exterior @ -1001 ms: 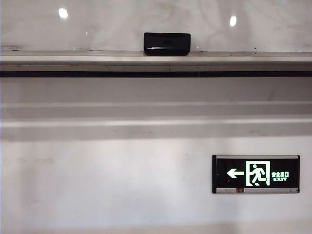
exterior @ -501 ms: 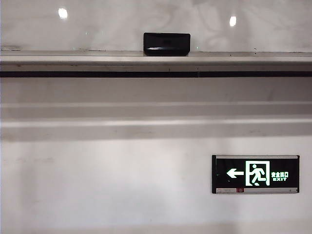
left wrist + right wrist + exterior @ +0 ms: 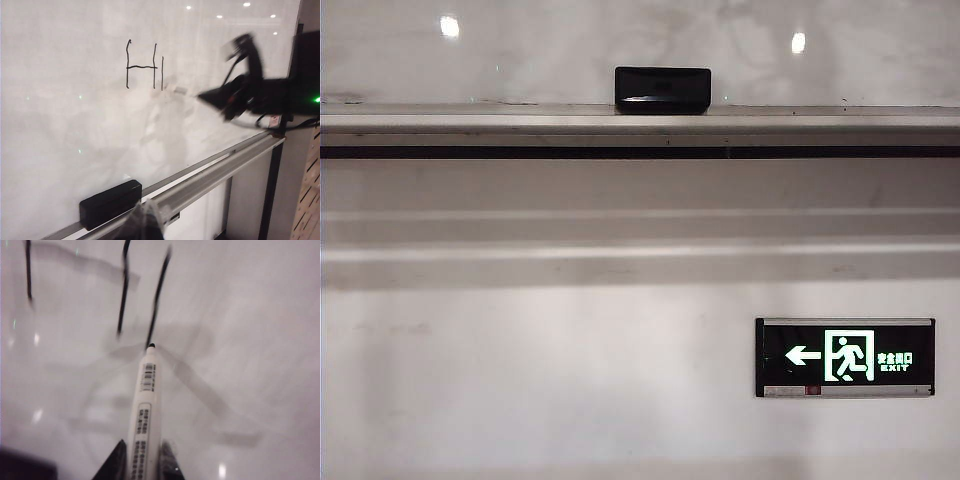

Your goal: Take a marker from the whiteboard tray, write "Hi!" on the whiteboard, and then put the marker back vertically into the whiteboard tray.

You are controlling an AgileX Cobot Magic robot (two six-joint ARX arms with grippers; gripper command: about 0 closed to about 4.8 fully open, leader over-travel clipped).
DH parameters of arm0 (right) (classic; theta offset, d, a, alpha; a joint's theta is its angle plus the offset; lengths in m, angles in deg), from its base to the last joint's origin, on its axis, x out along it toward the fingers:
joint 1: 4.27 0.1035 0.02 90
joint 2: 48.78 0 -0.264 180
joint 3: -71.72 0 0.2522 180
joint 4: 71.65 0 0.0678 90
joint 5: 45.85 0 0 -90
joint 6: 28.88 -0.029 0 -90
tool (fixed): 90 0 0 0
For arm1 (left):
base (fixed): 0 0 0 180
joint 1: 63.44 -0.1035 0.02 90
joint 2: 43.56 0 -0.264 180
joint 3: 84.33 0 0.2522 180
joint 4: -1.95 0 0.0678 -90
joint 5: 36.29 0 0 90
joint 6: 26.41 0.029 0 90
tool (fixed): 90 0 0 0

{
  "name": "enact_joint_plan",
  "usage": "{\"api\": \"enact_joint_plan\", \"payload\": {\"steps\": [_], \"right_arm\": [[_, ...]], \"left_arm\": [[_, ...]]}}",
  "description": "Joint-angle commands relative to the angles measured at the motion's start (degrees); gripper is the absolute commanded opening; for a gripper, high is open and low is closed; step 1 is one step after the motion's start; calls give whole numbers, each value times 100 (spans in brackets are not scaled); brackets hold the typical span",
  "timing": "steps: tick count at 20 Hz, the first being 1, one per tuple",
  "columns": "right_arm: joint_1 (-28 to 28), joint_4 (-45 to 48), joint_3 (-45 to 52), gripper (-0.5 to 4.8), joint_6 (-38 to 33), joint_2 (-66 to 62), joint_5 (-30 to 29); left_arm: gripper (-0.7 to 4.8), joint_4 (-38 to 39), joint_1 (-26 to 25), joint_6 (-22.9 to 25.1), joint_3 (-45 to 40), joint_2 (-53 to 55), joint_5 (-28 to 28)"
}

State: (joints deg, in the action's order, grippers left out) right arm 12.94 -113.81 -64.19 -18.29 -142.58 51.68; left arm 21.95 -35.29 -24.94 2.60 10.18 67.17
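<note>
I read everything off the whiteboard tray (image 3: 220,167). It holds one thing, a black eraser block (image 3: 110,202), lying flat against the foot of the whiteboard (image 3: 65,125). Well above the tray, the right gripper (image 3: 142,460) pinches the marker (image 3: 145,410) by its barrel, uncapped tip at the board just under the newest stroke beside a written "H" (image 3: 141,65). The left gripper (image 3: 145,222) shows only as a blurred shape below the tray; its jaws are shut on nothing.
</note>
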Motion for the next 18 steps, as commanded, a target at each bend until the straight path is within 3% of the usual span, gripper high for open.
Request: {"api": "enact_joint_plan", "payload": {"steps": [1, 18], "right_arm": [[7, 885, -31, -1, 50, 138, 4], [7, 1414, -28, -1, 149, -129, -234]], "left_arm": [[-6, -72, -2, 2, 26, -11, 33], [-5, -70, -2, 0, 26, -11, 74]]}}
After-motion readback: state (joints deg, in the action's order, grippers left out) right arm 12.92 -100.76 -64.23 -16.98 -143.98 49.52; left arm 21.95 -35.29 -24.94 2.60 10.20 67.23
